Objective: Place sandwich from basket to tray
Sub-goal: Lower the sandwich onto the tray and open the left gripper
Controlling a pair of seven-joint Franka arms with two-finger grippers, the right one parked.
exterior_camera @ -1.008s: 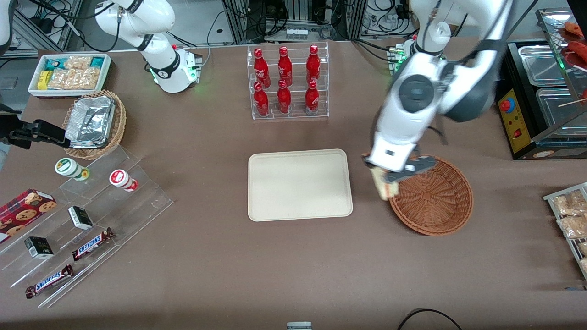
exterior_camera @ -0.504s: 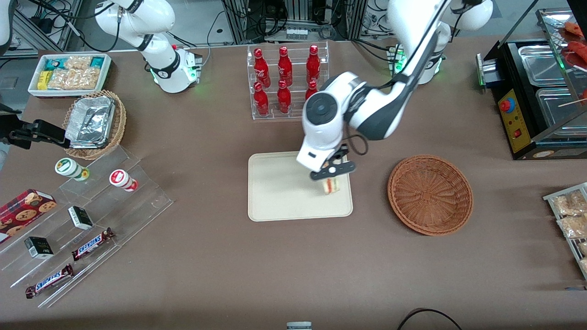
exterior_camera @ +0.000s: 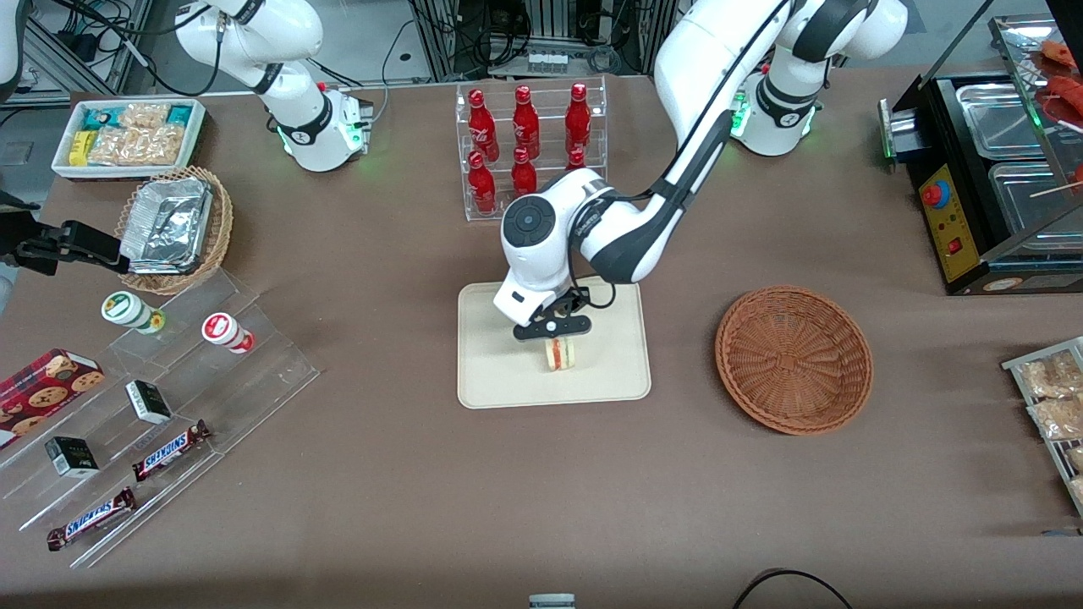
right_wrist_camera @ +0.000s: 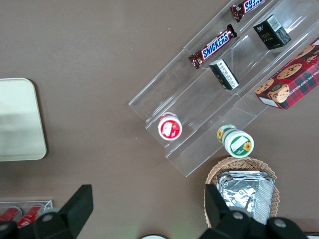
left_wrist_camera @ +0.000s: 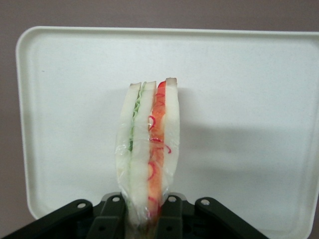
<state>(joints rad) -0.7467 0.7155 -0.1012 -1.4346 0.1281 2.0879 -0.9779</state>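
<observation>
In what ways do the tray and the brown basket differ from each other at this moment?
The tray is flat, rectangular and cream; the basket is a round, bowl-shaped, reddish-brown weave. The gripper holds the sandwich over the tray; nothing lies in the basket. The tray is nearer the parked arm's end, the basket nearer the working arm's base. Both rest on the brown table.

My gripper [exterior_camera: 556, 331], black matt plastic, hung over the tray, pinching the sandwich [left_wrist_camera: 148, 149] in its glossy clear wrap. The tray [exterior_camera: 508, 376] looked smooth, matt cream plastic. The basket [exterior_camera: 794, 360] was rough reddish-brown woven wicker.
</observation>
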